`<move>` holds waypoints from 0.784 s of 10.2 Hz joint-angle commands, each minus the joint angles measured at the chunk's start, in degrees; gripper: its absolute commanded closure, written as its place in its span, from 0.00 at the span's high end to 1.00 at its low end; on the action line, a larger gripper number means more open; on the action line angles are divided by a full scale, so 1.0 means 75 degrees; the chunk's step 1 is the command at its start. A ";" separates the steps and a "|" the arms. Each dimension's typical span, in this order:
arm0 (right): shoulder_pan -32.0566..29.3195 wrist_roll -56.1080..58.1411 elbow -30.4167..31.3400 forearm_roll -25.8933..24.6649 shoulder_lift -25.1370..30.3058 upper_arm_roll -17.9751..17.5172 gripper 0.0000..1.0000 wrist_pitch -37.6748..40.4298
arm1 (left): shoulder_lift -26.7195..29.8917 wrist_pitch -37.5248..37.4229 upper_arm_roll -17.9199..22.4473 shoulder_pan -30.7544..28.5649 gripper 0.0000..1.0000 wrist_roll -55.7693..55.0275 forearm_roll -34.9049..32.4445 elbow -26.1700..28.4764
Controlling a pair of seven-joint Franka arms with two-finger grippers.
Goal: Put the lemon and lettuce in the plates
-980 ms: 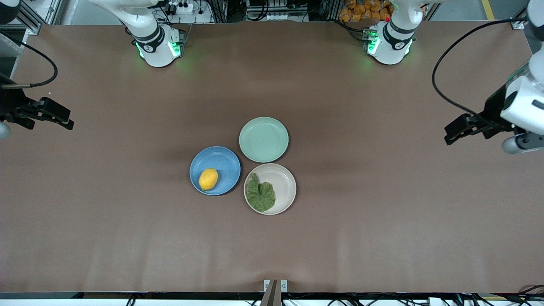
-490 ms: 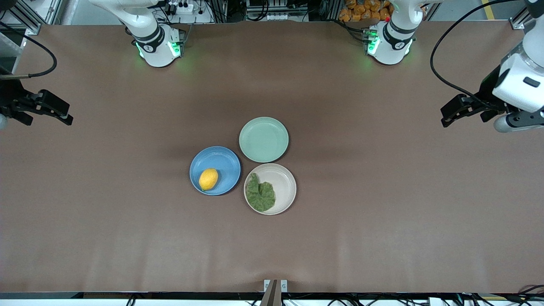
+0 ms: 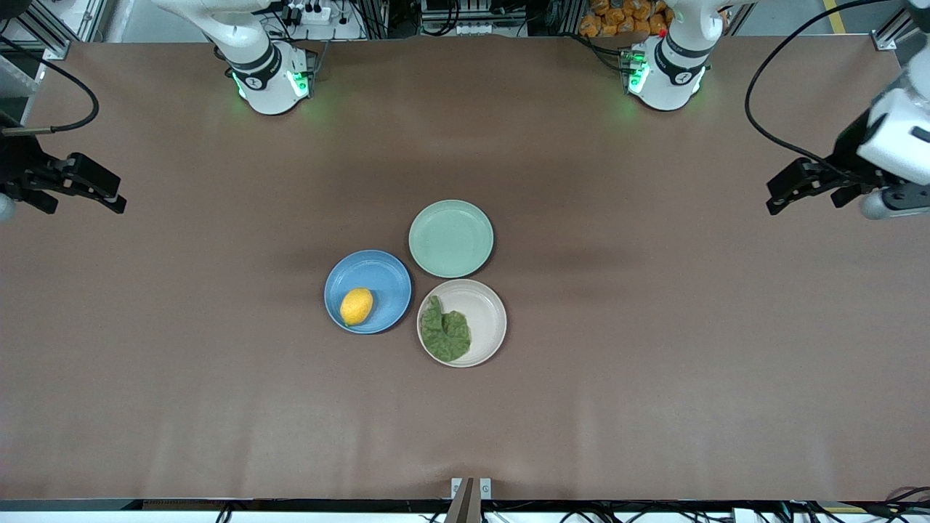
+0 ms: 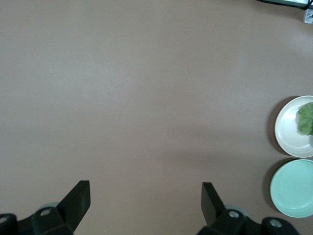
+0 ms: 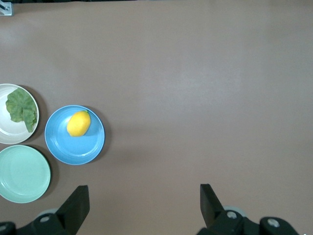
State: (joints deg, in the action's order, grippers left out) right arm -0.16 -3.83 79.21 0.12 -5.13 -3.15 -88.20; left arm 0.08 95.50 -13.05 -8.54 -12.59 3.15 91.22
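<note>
The lemon (image 3: 356,306) lies in the blue plate (image 3: 378,272); both also show in the right wrist view, the lemon (image 5: 78,123) in the blue plate (image 5: 85,147). The lettuce (image 3: 445,332) lies in the beige plate (image 3: 485,309), also seen in the left wrist view (image 4: 288,129) with the lettuce (image 4: 306,118). My left gripper (image 3: 795,187) is open and empty, up over the left arm's end of the table. My right gripper (image 3: 91,187) is open and empty, up over the right arm's end.
A pale mint-green plate (image 3: 450,238) holds nothing and sits close to the beige plate, farther from the front camera. The brown table (image 3: 654,363) is bare around the three plates. Black cables hang by both wrists.
My left gripper kept its height and moved mostly away from the front camera. My right gripper rose slightly and stayed. The lemon, lettuce and plates have not moved.
</note>
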 commanded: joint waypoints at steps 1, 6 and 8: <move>0.0033 0.0054 0.0150 -0.0075 0.0098 -0.0002 1.00 -0.0240 | 0.0212 -0.0193 -0.0088 -0.0162 1.00 0.0073 0.0365 0.0154; 0.0010 0.0042 0.0138 -0.0040 0.0062 -0.0025 1.00 -0.0264 | 0.0341 -0.0721 -0.0065 -0.0173 1.00 0.0026 0.0295 -0.0022; -0.0072 0.0019 0.0115 -0.0028 0.0062 0.0021 1.00 -0.0252 | 0.0353 -0.0709 -0.0089 -0.0173 1.00 0.0061 0.0225 -0.0011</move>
State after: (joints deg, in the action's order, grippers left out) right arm -0.23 -3.83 79.47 0.12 -5.19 -3.13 -89.53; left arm 1.91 90.96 -13.36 -9.43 -12.45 4.49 91.02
